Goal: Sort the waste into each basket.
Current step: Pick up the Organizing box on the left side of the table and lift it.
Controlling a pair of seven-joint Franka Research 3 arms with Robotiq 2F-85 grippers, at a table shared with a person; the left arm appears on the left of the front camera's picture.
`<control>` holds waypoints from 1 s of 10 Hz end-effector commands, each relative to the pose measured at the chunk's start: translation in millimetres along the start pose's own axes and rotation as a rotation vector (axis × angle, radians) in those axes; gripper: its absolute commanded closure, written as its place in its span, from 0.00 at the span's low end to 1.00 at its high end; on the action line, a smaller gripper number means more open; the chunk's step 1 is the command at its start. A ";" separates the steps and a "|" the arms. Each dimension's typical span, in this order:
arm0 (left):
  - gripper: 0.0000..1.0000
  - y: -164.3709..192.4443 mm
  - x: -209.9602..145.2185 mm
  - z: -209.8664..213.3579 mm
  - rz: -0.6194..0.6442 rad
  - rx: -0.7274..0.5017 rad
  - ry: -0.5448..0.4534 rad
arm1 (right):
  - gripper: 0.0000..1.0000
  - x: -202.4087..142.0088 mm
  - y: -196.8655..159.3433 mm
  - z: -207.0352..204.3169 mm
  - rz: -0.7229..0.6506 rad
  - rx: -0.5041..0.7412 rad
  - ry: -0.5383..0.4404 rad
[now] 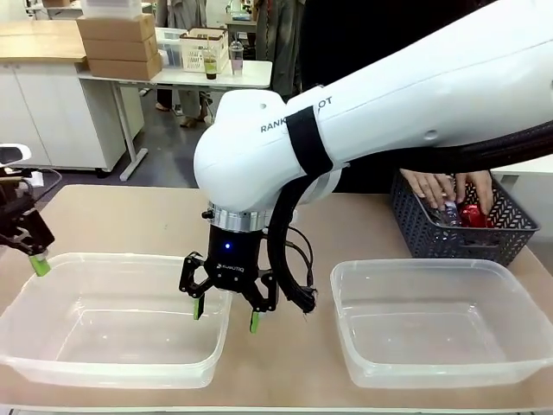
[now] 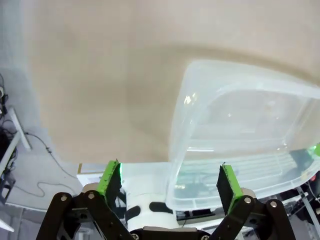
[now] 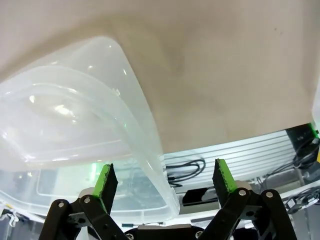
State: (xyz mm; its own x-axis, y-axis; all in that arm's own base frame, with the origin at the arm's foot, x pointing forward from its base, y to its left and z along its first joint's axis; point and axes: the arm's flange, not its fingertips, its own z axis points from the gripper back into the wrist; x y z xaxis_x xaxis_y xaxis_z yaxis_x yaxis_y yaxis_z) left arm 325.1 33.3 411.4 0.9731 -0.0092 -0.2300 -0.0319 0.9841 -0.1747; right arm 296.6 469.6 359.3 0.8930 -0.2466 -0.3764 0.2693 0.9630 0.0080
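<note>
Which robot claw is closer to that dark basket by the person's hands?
The right gripper, near the middle, with a clear tub between it and the basket. The left gripper is at the far left edge of the table.

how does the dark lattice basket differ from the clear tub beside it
The dark blue-grey lattice plastic basket is opaque and perforated; the see-through plastic tub is solid-walled. The basket holds a red can, with a person's hands inside; the tub is empty. Both sit on the table.

White arm (image 1: 415,86), black strap (image 1: 309,143), black right gripper (image 1: 226,316), green pads (image 1: 197,309)
</note>
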 end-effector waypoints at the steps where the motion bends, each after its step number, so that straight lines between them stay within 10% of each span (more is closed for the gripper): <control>1: 0.00 -4.4 -59.4 -80.8 -0.053 0.023 0.072 | 0.00 -2.6 13.7 5.7 0.003 -0.041 -0.019; 9: 0.00 -3.5 -41.3 -117.1 -0.081 0.059 0.173 | 0.00 -7.1 15.8 8.4 -0.011 -0.065 -0.040; 10: 0.50 -3.8 -43.6 -115.6 -0.081 0.073 0.156 | 0.56 -6.8 16.7 6.5 -0.013 -0.097 -0.057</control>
State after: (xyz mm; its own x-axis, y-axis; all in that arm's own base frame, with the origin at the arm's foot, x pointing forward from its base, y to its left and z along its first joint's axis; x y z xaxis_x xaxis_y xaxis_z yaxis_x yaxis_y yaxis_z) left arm 337.2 12.1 346.3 0.9098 -0.1035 -0.4020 0.0417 0.9863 -0.1596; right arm 295.2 478.6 365.4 0.9039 -0.2294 -0.3611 0.2348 0.9716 -0.0294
